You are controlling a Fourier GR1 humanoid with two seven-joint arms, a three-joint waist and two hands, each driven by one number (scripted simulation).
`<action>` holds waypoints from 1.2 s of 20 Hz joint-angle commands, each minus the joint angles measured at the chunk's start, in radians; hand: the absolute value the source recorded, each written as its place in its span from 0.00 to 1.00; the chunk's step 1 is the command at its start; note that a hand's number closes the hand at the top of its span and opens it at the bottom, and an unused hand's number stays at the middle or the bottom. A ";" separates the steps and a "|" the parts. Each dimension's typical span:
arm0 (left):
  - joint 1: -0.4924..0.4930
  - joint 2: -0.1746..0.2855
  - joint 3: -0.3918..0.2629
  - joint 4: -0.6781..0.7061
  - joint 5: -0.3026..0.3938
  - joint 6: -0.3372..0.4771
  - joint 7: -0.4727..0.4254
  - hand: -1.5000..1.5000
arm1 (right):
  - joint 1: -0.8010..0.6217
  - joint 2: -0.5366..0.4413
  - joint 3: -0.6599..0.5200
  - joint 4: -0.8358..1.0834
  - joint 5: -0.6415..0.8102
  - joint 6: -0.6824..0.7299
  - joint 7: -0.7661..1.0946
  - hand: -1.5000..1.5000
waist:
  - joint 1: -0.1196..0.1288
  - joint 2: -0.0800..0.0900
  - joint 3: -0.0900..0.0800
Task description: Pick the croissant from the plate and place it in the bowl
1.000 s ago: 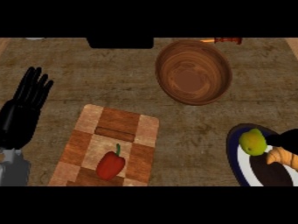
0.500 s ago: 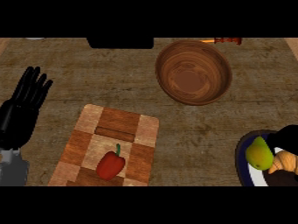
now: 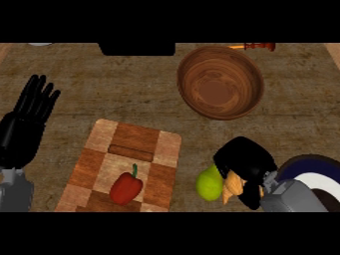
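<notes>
Your right hand (image 3: pixel 245 160) was low at the right of the head view, just left of the plate (image 3: pixel 327 180); its fingers were curled down round the croissant (image 3: pixel 234 186), and the tan pastry poked out beneath the black palm. So the croissant was in your grasp, left of the plate's rim and over the brown counter (image 3: pixel 128 94); whether it hung clear of the surface, I couldn't tell. A green fruit (image 3: pixel 208 183) was pressed against the croissant's left side, partly under the hand; I couldn't tell if the fingers had it too.

The wooden bowl (image 3: pixel 220 82) stood well apart from your hand, up towards the far side of the counter; nothing showed inside it.

Your left hand (image 3: pixel 24 127) rested at the left edge, fingers straight and pointing up, holding nothing. Between the two hands lay the checkered cutting board (image 3: pixel 124 149), with a red bell pepper (image 3: pixel 126 188) on its near end. At the far edge you had a black object (image 3: pixel 137 48), and a small reddish-brown item (image 3: pixel 257 46) just behind the bowl.
</notes>
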 commanded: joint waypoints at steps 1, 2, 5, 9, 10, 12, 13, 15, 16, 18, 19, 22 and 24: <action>0.007 -0.009 -0.019 -0.012 -0.013 0.003 0.011 0.50 | -0.034 0.199 0.058 -0.082 0.035 -0.005 0.162 1.00 | 0.000 0.003 0.003; 0.046 -0.006 0.006 0.010 -0.003 -0.022 -0.044 0.50 | 0.013 0.215 0.082 -0.121 0.056 -0.035 0.190 1.00 | -0.003 0.003 0.003; 0.071 0.001 0.007 -0.026 0.016 -0.029 -0.005 0.50 | -0.042 0.268 0.088 -0.213 0.039 -0.028 0.332 1.00 | 0.001 0.001 0.003; -0.010 -0.038 -0.017 0.026 -0.034 0.029 -0.028 0.50 | -0.050 0.271 0.040 -0.359 0.095 -0.031 0.420 1.00 | -0.020 0.002 0.003; 0.035 0.011 0.013 -0.054 0.022 -0.016 0.026 0.50 | -0.107 0.272 0.048 -0.418 0.076 0.010 0.505 1.00 | -0.004 -0.004 0.003; 0.017 -0.033 -0.024 0.006 -0.039 0.014 -0.032 0.50 | -0.193 0.273 -0.001 -0.449 0.046 0.014 0.566 1.00 | -0.008 0.001 0.003; 0.011 -0.008 -0.002 -0.034 -0.011 0.009 0.008 0.50 | -0.160 0.273 -0.032 -0.429 0.104 0.008 0.540 1.00 | -0.005 0.002 0.004; -0.032 0.010 0.009 -0.015 -0.005 0.008 0.031 0.50 | -0.253 0.273 -0.026 -0.507 0.035 0.066 0.665 1.00 | -0.006 0.002 0.003; -0.039 0.032 0.026 -0.020 0.018 -0.001 0.068 0.50 | -0.304 0.273 -0.083 -0.449 0.069 0.057 0.640 1.00 | -0.001 0.004 0.003; 0.030 -0.024 -0.014 -0.011 -0.016 -0.008 -0.016 0.50 | -0.356 0.251 -0.205 -0.454 0.049 0.093 0.611 1.00 | -0.002 0.005 0.003; 0.021 -0.010 0.005 0.002 0.003 -0.032 -0.026 0.50 | -0.358 0.273 -0.156 -0.410 0.056 0.051 0.657 1.00 | 0.001 0.005 0.003; 0.018 -0.016 0.004 -0.001 -0.005 -0.015 -0.011 0.50 | -0.393 0.273 -0.254 -0.359 0.030 -0.009 0.628 1.00 | 0.001 0.006 0.004; -0.002 -0.027 -0.014 0.025 -0.028 -0.010 -0.025 0.50 | -0.458 0.273 -0.291 -0.287 0.037 -0.055 0.635 1.00 | 0.002 0.007 0.003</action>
